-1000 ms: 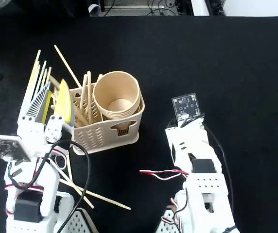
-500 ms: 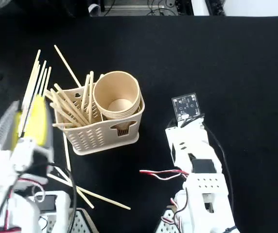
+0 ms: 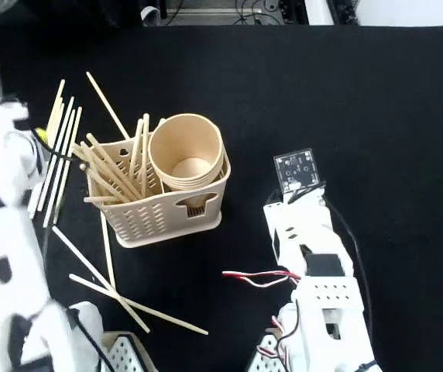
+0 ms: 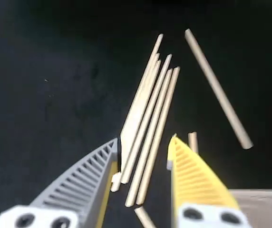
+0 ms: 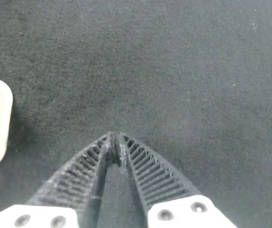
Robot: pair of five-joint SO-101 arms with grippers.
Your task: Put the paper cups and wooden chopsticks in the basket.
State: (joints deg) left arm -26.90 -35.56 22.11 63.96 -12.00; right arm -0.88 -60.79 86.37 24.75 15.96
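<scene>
Since the left pincer (image 4: 144,140) hangs partly open over a bundle (image 4: 148,114) of chopsticks, with the sticks lying between its jaws and nothing gripped yet, the likeliest fault is a poor close. The sticks lie side by side but fan out a little at their far ends. A squeeze could therefore catch two or three and roll the others away across the desk (image 3: 361,101). Gripped near one end, the long sticks would probably droop or swivel, and they could then knock the basket (image 3: 167,215) rim or flick out the ones already standing there. The basket looks light, so a bump might shove or tip it.

The right pincer (image 5: 113,138) is closed, holds nothing, and sits above bare desk just right of the basket, so it poses little danger where it is.

The basket has two compartments. On the right sits a nested stack of cups (image 3: 187,167), upright and open at the top. On the left, about a dozen sticks (image 3: 113,172) lean crisscross, some poking well past the rim. A few strays (image 3: 128,304) lie crossed on the desk near the basket's front, and the bundle lies just to its left.
</scene>
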